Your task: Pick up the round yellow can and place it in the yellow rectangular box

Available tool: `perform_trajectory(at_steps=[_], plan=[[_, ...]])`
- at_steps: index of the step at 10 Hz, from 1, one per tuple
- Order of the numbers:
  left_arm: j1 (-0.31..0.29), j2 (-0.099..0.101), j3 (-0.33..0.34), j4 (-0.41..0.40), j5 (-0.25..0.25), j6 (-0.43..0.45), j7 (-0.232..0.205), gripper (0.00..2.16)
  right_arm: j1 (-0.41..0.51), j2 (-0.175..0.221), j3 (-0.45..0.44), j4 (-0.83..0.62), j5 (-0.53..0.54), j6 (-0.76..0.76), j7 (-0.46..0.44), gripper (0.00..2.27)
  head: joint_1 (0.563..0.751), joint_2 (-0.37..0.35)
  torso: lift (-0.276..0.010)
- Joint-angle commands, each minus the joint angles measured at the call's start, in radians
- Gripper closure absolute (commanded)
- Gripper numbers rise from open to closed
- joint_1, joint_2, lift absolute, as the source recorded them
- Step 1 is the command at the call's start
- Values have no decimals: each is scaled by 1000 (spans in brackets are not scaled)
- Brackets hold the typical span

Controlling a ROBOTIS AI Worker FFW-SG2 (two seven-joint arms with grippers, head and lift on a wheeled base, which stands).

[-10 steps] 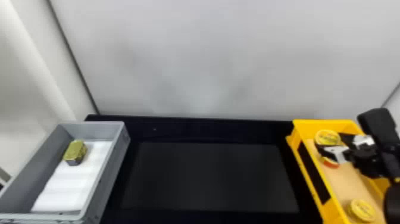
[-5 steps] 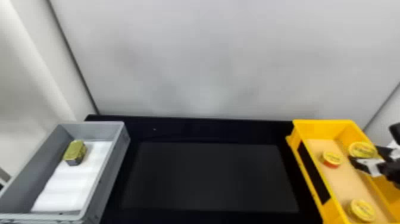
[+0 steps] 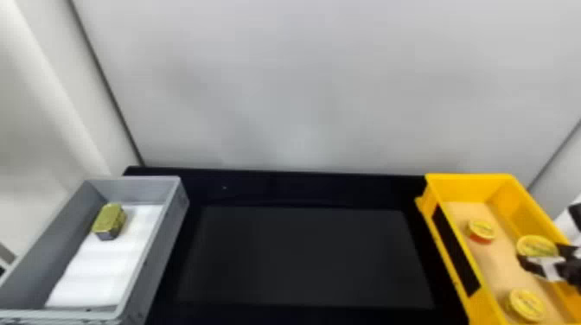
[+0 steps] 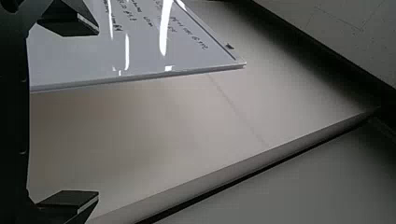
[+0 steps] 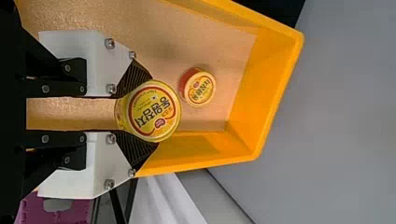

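A broad, round yellow can [image 3: 536,244] is seen within the yellow rectangular box [image 3: 497,178], its flat yellow top ringed in red and marked with dark lettering and a small red emblem. The can is clasped at the tips of the right gripper [image 3: 540,256], directly between its 2 fingers, with part of the lid projecting past them. Those fingers are held apart by the can's width, 1 ribbed pad [image 5: 134,77] pressed to each side. Whether the can's base is touching the box floor cannot be told.

Beyond the right gripper's tips and to their left, a smaller yellow-topped can with a red side [image 3: 481,231] is set apart from the held one. A 3rd can [image 3: 526,304], also yellow-topped, is placed on the robot's side of the same gripper — inside the same box. Well to that gripper's left, a gold-green tin [image 3: 109,219] is shown on white lining [image 3: 103,268] in a grey box [image 3: 151,268].

The left gripper [image 4: 96,112] is pictured with its 2 fingers spread wide — nothing is held between them.
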Motion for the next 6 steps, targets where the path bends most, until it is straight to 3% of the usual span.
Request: perform_trajectory(at_steps=[1,6], plan=[[0,-4,0,-1,-2,0,0,51,-33,1,-12,107,-12,-14,-12,911,686,14,-55],[3,-4,0,-2,-3,1,0,50,-64,-12,-20,154,-15,-8,0,814,686,14,-55]])
